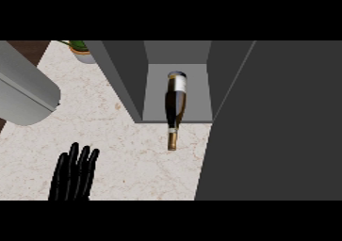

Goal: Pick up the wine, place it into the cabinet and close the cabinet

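The left robot hand (74, 173) shows at the lower edge of the head view, fingers straight and together, pointing up over the pale worktop (132, 155). It holds nothing and touches nothing that can be seen. The right robot hand does not appear at all; a large grey object (20, 89), not part of the robot, stands in the upper left corner.

Further out, the wine (175, 106) lies on its side in the open cabinet (125, 80), base toward the back, neck toward the robot. The body rests on the cabinet floor, while the gold-capped neck sticks out past the front lip and over the worktop. A large dark panel (278, 122) fills the right side — probably the cabinet door, swung open.

The placing looks nearly done, so the step in hand seems to be closing up. To do that well, the bottle should first be nudged fully inside — otherwise the door would likely strike the neck. A small potted plant (81, 49) stands at the top left, well apart from all this.
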Action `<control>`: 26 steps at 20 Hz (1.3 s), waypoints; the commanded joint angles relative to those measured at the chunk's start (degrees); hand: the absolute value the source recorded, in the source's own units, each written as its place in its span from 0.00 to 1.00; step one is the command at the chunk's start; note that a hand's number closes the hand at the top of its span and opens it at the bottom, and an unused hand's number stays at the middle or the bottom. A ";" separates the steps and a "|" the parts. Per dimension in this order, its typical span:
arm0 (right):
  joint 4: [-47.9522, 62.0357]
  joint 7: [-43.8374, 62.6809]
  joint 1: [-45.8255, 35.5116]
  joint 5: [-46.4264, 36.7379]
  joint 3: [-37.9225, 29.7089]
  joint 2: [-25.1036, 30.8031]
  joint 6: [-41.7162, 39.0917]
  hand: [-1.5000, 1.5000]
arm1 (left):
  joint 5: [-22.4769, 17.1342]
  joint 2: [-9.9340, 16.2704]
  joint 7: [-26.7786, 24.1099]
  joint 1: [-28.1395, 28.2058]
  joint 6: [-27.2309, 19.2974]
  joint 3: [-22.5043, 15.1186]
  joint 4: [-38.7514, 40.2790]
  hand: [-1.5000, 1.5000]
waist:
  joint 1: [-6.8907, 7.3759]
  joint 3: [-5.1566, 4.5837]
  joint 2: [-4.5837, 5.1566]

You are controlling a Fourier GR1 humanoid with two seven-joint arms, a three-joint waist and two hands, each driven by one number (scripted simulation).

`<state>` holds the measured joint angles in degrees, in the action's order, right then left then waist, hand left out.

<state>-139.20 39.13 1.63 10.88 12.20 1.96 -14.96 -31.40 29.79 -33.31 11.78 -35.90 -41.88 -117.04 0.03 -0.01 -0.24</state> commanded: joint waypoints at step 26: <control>-2.28 3.00 -2.24 -14.37 44.71 -1.83 18.47 1.00 | -18.29 14.09 -1.31 16.53 23.63 31.37 -2.63 0.00 | 0.15 -0.22 -0.35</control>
<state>-140.59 41.31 4.35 1.07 43.31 3.10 -2.04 -47.87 43.41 -35.46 28.44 -14.78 -12.45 -121.13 0.19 -0.15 -0.56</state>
